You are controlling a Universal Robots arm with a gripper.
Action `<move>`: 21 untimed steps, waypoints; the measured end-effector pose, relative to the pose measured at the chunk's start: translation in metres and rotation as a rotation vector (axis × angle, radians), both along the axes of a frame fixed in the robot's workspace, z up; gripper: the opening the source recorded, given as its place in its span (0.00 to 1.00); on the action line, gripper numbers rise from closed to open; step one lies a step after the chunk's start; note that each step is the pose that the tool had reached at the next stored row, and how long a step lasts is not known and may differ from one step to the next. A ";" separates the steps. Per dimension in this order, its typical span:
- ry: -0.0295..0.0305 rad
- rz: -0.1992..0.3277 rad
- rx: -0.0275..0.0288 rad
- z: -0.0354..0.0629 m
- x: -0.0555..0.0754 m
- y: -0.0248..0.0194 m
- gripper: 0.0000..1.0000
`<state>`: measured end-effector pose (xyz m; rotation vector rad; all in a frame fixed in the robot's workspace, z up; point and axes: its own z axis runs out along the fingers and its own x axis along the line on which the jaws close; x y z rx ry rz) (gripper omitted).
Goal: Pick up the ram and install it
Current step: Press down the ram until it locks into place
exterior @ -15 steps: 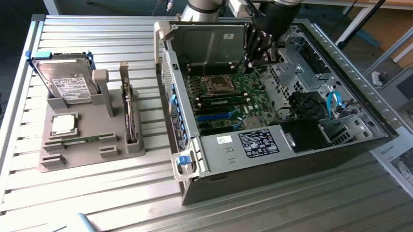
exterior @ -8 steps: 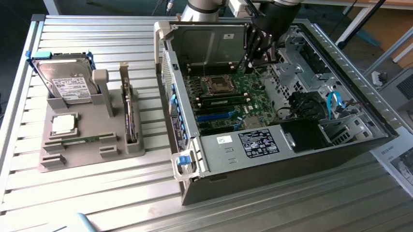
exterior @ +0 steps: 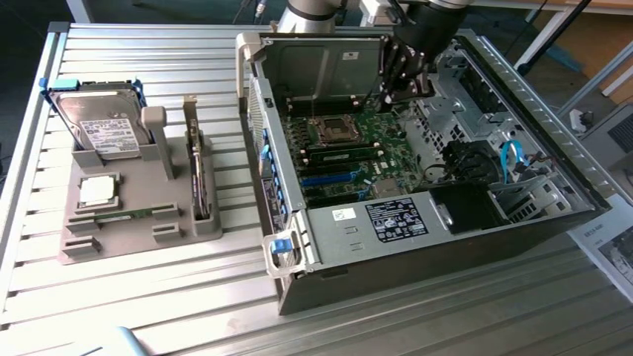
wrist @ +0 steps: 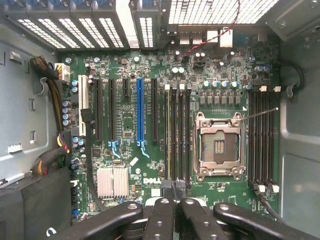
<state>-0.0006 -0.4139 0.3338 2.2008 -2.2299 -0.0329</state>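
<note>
Your slatted metal table (exterior: 148, 297) has bare room along its near edge. At the exterior view's left, the ram (exterior: 124, 215) stands on edge in the grey holder (exterior: 79, 248), well apart from the open computer case (exterior: 396, 245). Farther back, your gripper (exterior: 401, 95) hangs inside the case walls, fingers pressed together on nothing, just over the motherboard (wrist: 150, 75).

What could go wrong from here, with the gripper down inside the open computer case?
1. The shut black gripper sits over the long black memory slots, right beside the open silver processor socket; a sideways drift might scrape its exposed contacts.
2. The socket's thin grey lever crosses the further slots and could snag.
3. Hard pressing here might flex the green motherboard.
</note>
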 end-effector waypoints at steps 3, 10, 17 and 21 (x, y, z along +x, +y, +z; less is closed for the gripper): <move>0.0180 0.000 0.0000 0.0001 0.006 -0.0001 0.10; 0.0269 0.000 0.0001 0.0001 0.009 -0.0002 0.10; 0.0248 0.000 -0.0039 0.0001 0.014 -0.0002 0.10; 0.0239 0.000 -0.0044 0.0001 0.026 -0.0002 0.10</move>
